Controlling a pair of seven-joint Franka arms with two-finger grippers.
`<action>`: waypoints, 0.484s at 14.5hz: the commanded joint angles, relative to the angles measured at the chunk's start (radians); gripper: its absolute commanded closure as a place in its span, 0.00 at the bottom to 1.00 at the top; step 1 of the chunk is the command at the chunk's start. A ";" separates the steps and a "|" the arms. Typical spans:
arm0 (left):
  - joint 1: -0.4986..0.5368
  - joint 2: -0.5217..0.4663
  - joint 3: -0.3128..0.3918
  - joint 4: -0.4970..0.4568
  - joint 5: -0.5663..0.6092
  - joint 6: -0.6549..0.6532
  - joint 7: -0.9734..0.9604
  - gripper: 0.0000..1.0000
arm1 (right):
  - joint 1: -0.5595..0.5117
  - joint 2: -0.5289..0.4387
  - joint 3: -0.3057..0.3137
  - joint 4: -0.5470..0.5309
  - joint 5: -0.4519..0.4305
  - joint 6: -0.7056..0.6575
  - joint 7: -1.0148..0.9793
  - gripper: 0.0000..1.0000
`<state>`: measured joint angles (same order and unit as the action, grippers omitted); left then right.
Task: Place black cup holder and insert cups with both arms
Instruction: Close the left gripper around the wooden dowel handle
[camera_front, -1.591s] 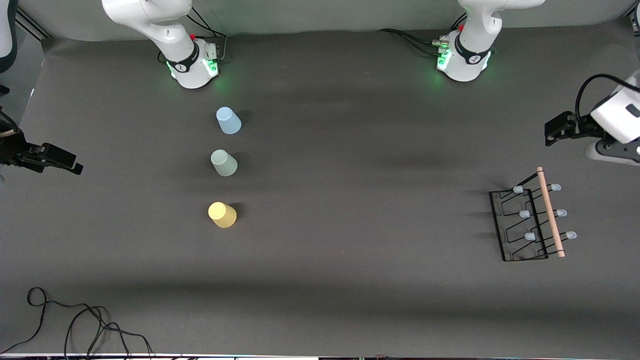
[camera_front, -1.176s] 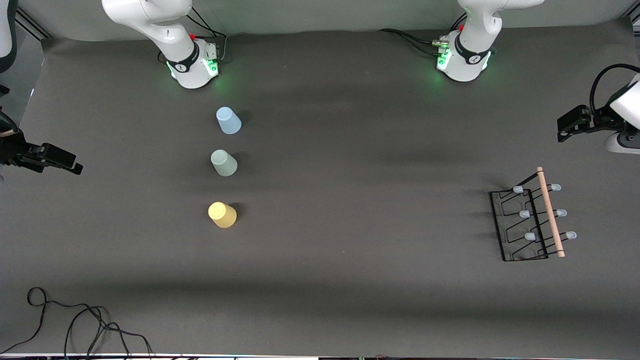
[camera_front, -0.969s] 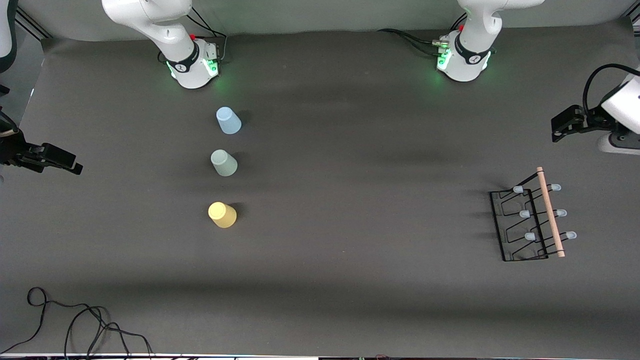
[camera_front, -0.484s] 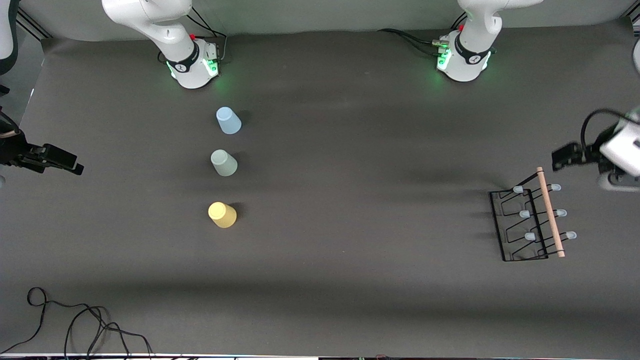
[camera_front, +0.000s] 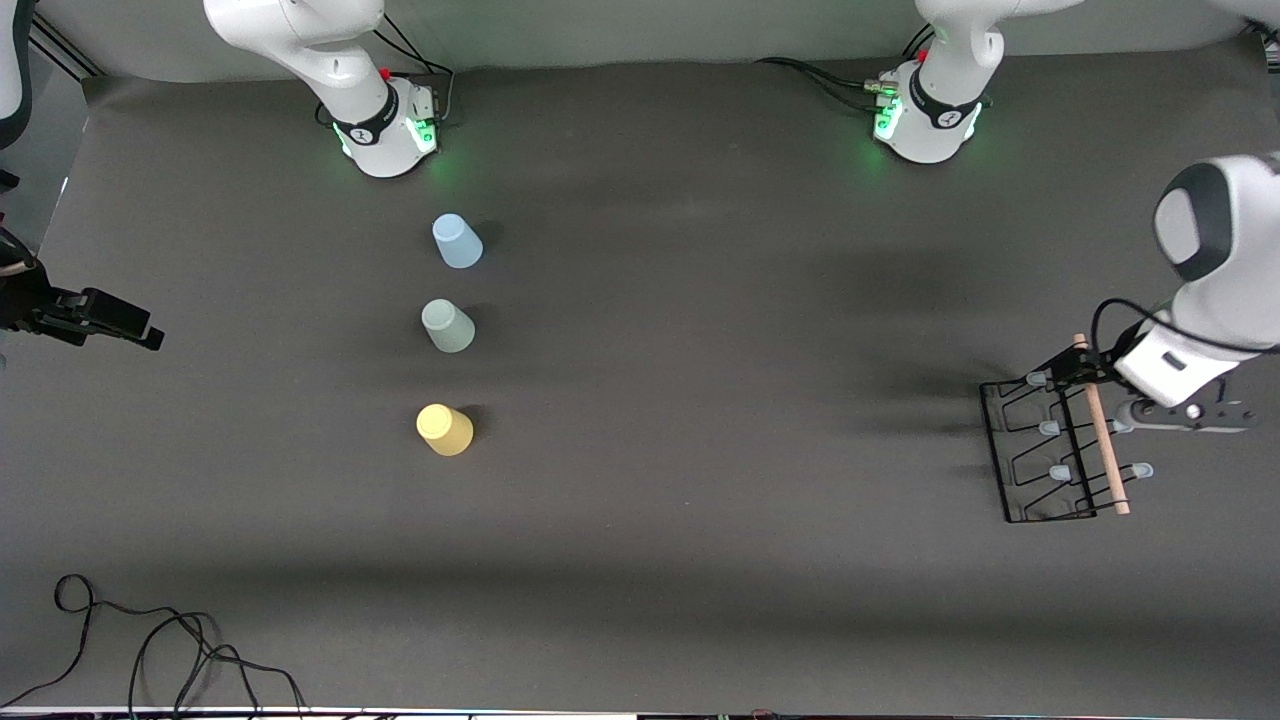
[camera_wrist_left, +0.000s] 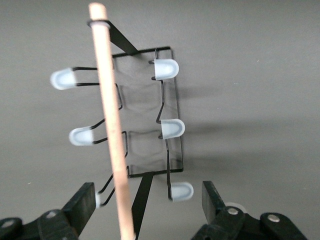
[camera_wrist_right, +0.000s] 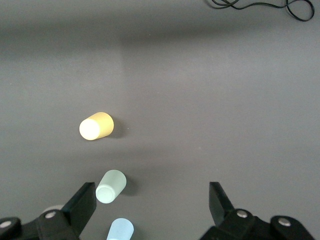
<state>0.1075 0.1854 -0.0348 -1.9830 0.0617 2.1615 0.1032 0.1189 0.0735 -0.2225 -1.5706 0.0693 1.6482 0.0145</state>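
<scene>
In the front view, the black cup holder (camera_front: 1060, 445) stands on the dark counter (camera_front: 720, 420) toward the left arm's end, its wooden rod handle (camera_front: 1100, 425) running along the top. The left hand (camera_front: 1085, 368) hangs over the end of the rack farthest from the camera. Three upside-down cups stand in a row well apart from the rack, toward the right arm's end: the light blue cup (camera_front: 457, 241) farthest from the camera, the pale green cup (camera_front: 447, 325) in the middle, the yellow cup (camera_front: 444, 429) nearest. The right hand (camera_front: 120, 322) waits at that end of the counter. In the left wrist view, the left hand's fingers (camera_wrist_left: 82, 205) are spread wide, straddling the rod's end without touching it. In the right wrist view, the right hand's fingers (camera_wrist_right: 220, 202) are likewise spread and empty.
</scene>
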 joint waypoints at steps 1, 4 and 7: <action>0.035 0.049 -0.004 -0.002 0.013 0.018 0.001 0.08 | 0.002 0.005 -0.005 0.014 0.014 -0.007 0.008 0.00; 0.049 0.095 -0.005 0.006 0.021 0.062 0.010 0.15 | 0.002 0.005 -0.006 0.014 0.012 -0.007 0.005 0.00; 0.049 0.121 -0.005 0.009 0.021 0.101 0.010 0.72 | 0.002 0.005 -0.006 0.014 0.012 -0.007 0.005 0.00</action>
<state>0.1543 0.2991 -0.0344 -1.9817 0.0673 2.2485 0.1090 0.1189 0.0735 -0.2229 -1.5707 0.0693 1.6480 0.0145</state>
